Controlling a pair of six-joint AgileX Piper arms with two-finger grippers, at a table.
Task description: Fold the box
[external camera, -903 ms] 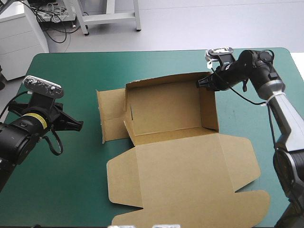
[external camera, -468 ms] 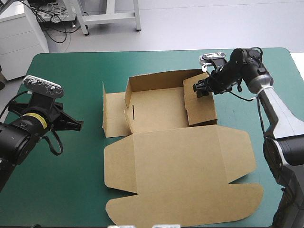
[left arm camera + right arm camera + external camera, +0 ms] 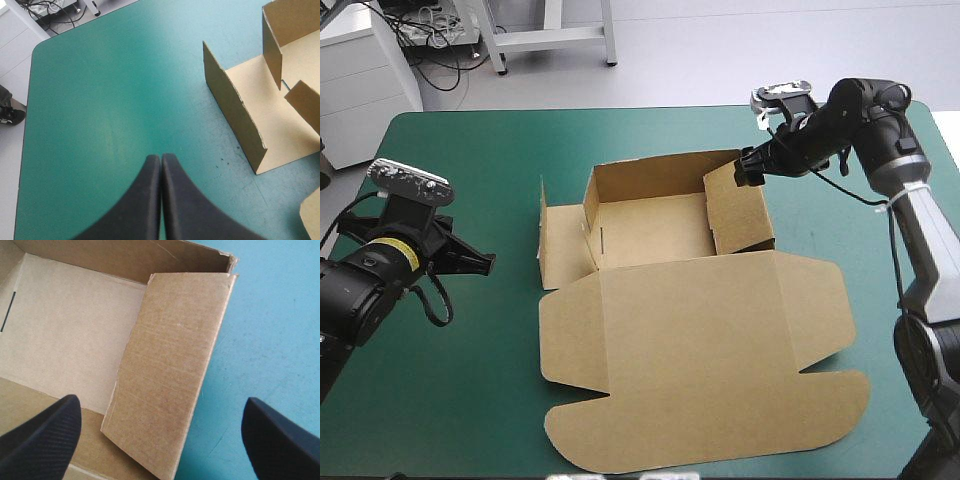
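Lying flat on the teal-green cover [image 3: 440,400] at the table's near side, the lid [image 3: 700,350] of the brown box [image 3: 650,225] spreads wide, with its rounded tabs toward the near edge.

Off to the lid's left, the left gripper [image 3: 488,263] [image 3: 161,159] hangs over bare cover. Its black fingers [image 3: 145,200] are pressed together into one pointed arch, and nothing is caught between them. Ahead of it and a little to one side, well apart, the box's left flap [image 3: 565,245] [image 3: 270,125] lies on the cover. The flap's outer end [image 3: 230,105] is turned up as a low wall.

Beyond the lid the box stands as an open tray. The back wall [image 3: 655,170] is upright, the floor [image 3: 75,330] is bare, and a thin dark slot [image 3: 602,236] shows near the left wall.

The right gripper [image 3: 748,170] [image 3: 161,401] sits farthest off, at the tray's far right corner. Its fingers are spread wide and hold nothing. Just ahead of it, between the two fingers, the right wall panel [image 3: 740,210] [image 3: 170,365] is tilted inward over the tray floor. One finger [image 3: 40,435] is over the inside of the tray and the other [image 3: 285,435] is over the cover outside the box. From above, the gripper's tips are at the panel's far upper corner, but I cannot tell whether they touch the board.
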